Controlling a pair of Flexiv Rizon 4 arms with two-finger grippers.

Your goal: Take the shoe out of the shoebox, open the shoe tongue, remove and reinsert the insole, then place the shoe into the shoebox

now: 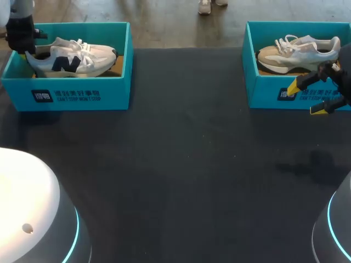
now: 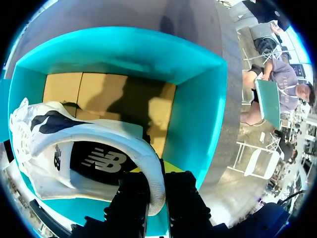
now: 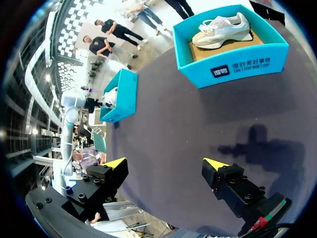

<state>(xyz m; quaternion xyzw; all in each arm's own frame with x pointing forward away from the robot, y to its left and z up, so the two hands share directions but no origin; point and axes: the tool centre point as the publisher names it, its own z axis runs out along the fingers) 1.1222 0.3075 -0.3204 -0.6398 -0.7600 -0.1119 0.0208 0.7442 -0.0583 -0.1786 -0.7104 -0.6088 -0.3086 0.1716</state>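
A white shoe with navy marks (image 1: 74,57) is held in the left teal shoebox (image 1: 82,93). My left gripper (image 1: 22,41) hangs over its heel end. In the left wrist view the left gripper (image 2: 156,183) is shut on the shoe's heel collar, and the white shoe (image 2: 64,148) is held up near the rim of the shoebox (image 2: 193,124). A beige and white shoe (image 1: 299,52) lies in the right teal shoebox (image 1: 269,90). My right gripper (image 1: 307,98) hovers open in front of that box, holding nothing. From the right wrist, the right gripper (image 3: 166,166) is above the table, with the right shoebox (image 3: 233,54) ahead.
The black table (image 1: 181,164) stretches between the two boxes. My arms' rounded white bases (image 1: 27,208) (image 1: 334,230) sit at the near corners. The left shoebox (image 3: 121,96) also shows far off in the right wrist view.
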